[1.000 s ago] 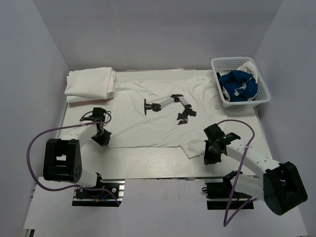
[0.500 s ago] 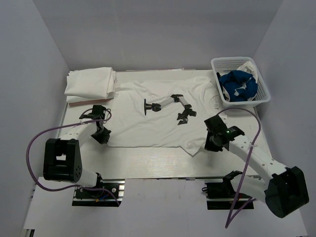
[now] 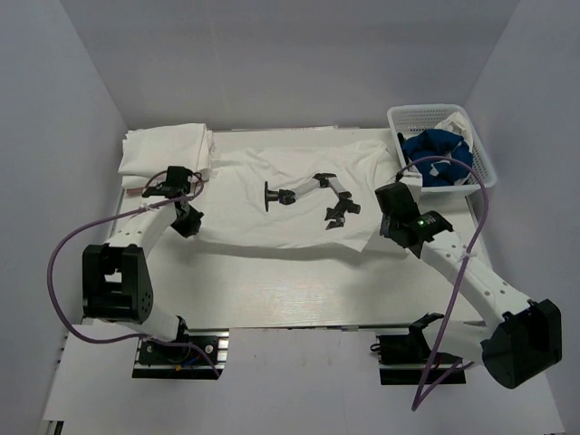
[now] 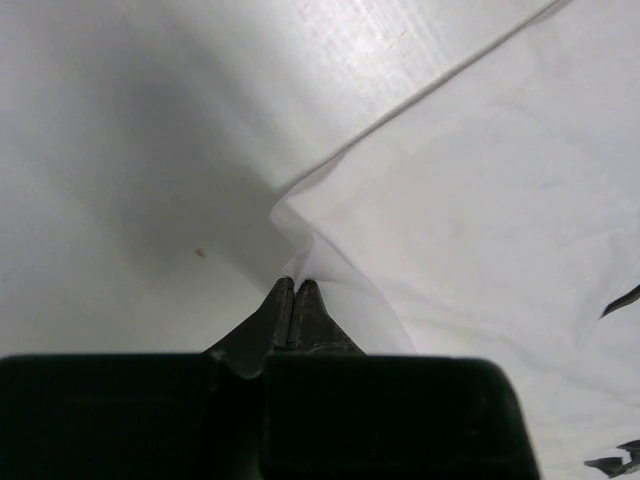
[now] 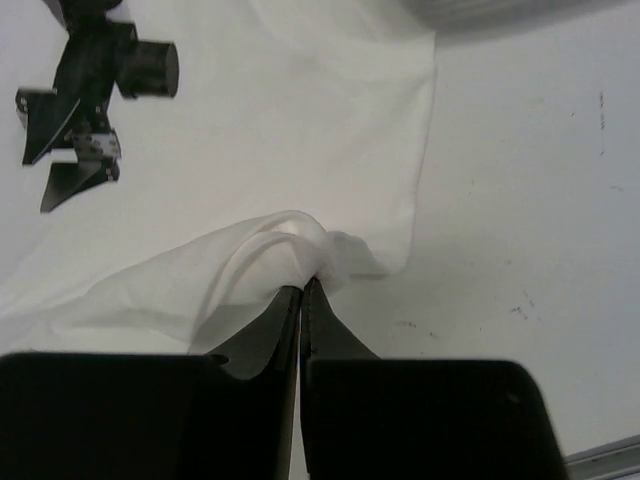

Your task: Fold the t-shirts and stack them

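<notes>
Left fingers [image 4: 266, 322] pinched shut on white t-shirt [image 3: 272, 227] hem, right fingers [image 5: 266, 330] likewise, black robot-arm print [image 3: 308, 191]

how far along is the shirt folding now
Done: one folded white stack at the far left. In hand: the printed white t-shirt lies spread, left gripper and right gripper each shut on a near hem corner. Left: that fold, plus the blue t-shirt in the basket.

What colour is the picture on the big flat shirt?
Black print on white t-shirt; top external view shows it best.
</notes>
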You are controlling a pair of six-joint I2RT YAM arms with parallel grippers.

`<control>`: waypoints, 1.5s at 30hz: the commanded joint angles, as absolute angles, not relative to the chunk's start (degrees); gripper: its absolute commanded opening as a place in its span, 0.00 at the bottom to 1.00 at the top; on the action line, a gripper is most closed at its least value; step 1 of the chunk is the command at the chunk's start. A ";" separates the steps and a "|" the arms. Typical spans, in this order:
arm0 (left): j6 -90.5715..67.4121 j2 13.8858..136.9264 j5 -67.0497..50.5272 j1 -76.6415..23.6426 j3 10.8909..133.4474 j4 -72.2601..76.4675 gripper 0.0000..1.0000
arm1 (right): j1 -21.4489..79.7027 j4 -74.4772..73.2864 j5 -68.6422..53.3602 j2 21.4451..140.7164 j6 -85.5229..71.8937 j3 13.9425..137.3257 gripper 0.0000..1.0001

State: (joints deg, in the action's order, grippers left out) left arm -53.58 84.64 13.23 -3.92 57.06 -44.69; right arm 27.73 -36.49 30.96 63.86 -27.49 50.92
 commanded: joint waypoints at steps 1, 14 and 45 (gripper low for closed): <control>-53.00 88.14 15.29 -3.69 62.56 -46.83 0.00 | 27.16 -29.72 38.40 67.31 -24.18 54.66 0.00; -51.77 108.18 14.68 -1.49 84.19 -48.96 0.00 | 22.59 -19.69 41.22 85.95 -17.14 67.14 0.00; -41.92 100.01 4.59 -3.86 78.05 -37.89 1.00 | 17.67 -21.80 13.97 97.57 -22.67 71.05 0.89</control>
State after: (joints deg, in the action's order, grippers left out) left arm -44.62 98.61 11.73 -2.61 79.83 -41.41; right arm 18.35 -21.39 16.86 101.51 -19.40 75.48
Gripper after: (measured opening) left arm 0.997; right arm 0.894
